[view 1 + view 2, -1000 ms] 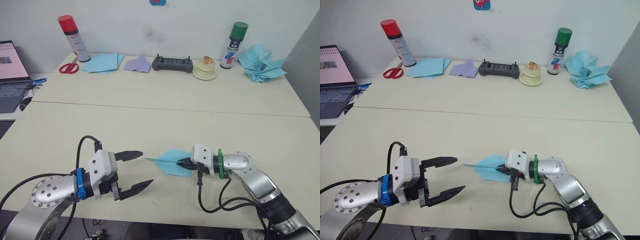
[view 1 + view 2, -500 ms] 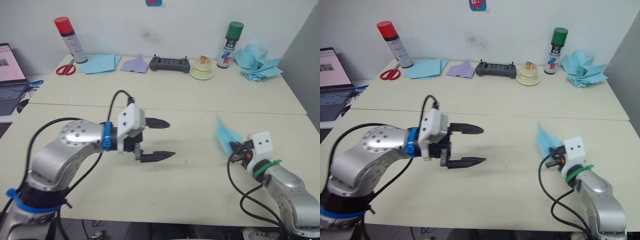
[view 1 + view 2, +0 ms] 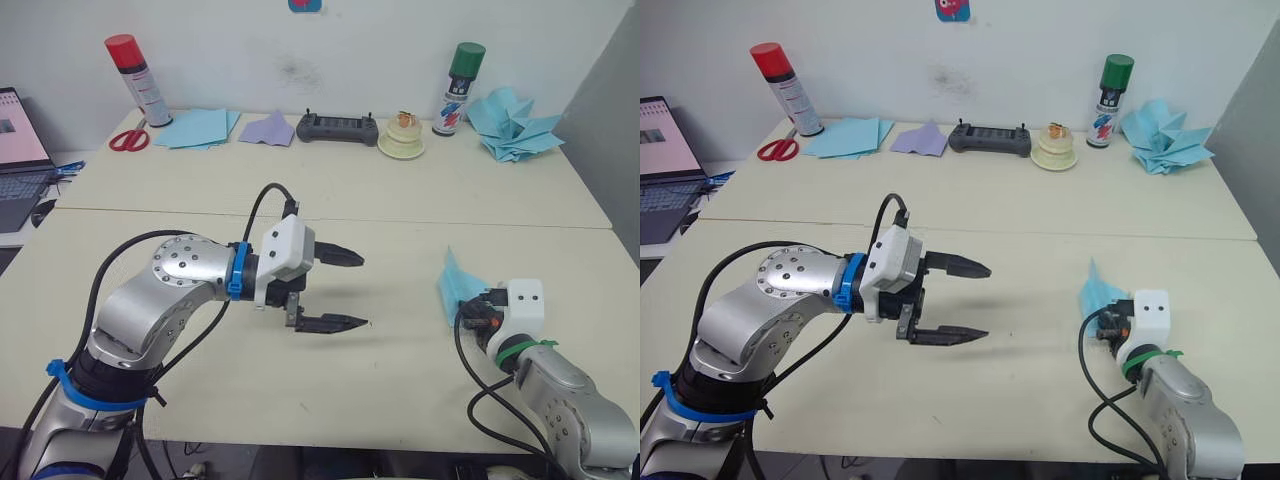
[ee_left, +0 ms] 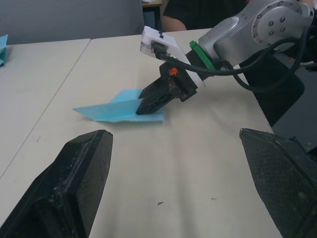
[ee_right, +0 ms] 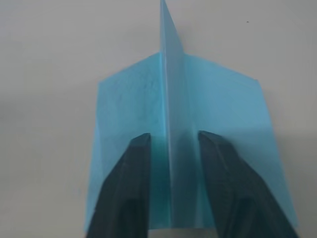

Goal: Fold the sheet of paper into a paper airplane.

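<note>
On the near table, one paper airplane being released by right tool, left tool wide open, empty

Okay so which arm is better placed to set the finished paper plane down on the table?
The right. Its gripper is already at the paper airplane, opening around the upright fin just above the table. The left gripper hangs open and holds nothing, off to the plane's left.

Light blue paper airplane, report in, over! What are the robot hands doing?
Right gripper opening around the light blue paper airplane, fin between its fingers. Left gripper open, holding nothing. Cream table between them bare.
</note>
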Robot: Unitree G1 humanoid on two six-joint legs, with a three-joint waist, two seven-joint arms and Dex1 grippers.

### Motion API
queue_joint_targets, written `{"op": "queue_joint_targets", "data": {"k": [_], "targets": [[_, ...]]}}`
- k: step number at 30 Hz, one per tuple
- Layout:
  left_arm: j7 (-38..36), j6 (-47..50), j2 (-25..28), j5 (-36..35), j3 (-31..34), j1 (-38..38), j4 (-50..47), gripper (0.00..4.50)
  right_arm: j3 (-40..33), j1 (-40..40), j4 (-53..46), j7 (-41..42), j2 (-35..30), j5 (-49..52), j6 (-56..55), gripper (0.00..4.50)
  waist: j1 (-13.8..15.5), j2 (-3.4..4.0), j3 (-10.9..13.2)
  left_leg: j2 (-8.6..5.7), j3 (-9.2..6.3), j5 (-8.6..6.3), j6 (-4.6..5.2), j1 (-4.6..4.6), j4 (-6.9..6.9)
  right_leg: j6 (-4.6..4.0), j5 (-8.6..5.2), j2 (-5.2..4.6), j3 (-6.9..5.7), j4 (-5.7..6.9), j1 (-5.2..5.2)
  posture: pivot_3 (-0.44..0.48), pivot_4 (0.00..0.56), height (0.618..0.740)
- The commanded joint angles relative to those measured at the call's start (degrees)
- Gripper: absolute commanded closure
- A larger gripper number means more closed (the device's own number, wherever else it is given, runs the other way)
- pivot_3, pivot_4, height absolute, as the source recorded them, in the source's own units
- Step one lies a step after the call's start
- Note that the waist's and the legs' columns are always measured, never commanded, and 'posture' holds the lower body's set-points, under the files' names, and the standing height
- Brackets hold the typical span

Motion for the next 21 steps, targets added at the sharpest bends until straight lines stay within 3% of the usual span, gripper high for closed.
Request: {"op": "queue_joint_targets", "data": {"k": [1,6,8,12,16,21], "targets": [[-0.4,-2.6,0.4,1.2,2.0,2.5,0.8,0.0,-3.1,-0.4,-4.0,0.7,-0.2,3.1,-0.5,1.74,0.0,0.01,0.0,0.0,0.0,0.0,0.0,0.0,0.0,0.0,0.0,0.0,-0.01,0.0,0.0,0.0,0.15,0.74],[0.2,-5.2,1.7,3.8,3.9,6.8,4.0,0.0,-3.7,-1.9,-5.6,4.6,-5.2,5.7,-2.4,0.03,-0.1,0.0,0.0,0.01,-0.01,0.0,0.0,0.01,-0.01,0.0,0.0,0.0,-0.01,0.0,0.0,0.0,0.15,0.74],[1.9,-5.2,2.0,5.0,5.3,8.4,5.5,0.0,-3.0,-3.0,-4.7,11.2,-11.1,7.5,-5.2,0.03,-0.1,0.01,0.0,-0.01,0.02,0.0,0.0,0.01,0.0,0.0,0.0,-0.01,-0.02,0.0,0.0,0.0,0.15,0.74],[6.5,-3.0,3.6,7.4,10.1,13.5,8.8,0.0,-4.0,-2.8,6.4,39.1,-30.6,11.0,-19.6,0.03,-0.2,0.03,0.1,-0.04,0.15,-0.01,0.02,0.08,-0.02,0.03,0.0,-0.04,-0.05,-0.11,0.03,0.0,0.15,0.74],[9.1,-4.4,6.2,9.9,15.5,17.0,12.3,0.0,-6.6,-3.9,17.6,51.5,-40.1,13.4,-25.8,0.03,0.0,-0.09,0.2,0.02,0.0,-0.01,0.03,0.04,-0.09,0.0,0.0,-0.01,-0.08,-0.28,0.08,0.0,0.15,0.74],[13.4,-1.7,9.9,8.8,32.5,24.3,11.2,0.0,-13.2,-8.1,30.2,58.1,-52.1,13.2,-26.5,0.03,-0.2,-0.02,0.5,0.01,0.16,-0.01,0.03,0.03,-0.07,-0.11,0.07,-0.09,-0.07,-0.28,0.04,0.0,0.15,0.74]]}}
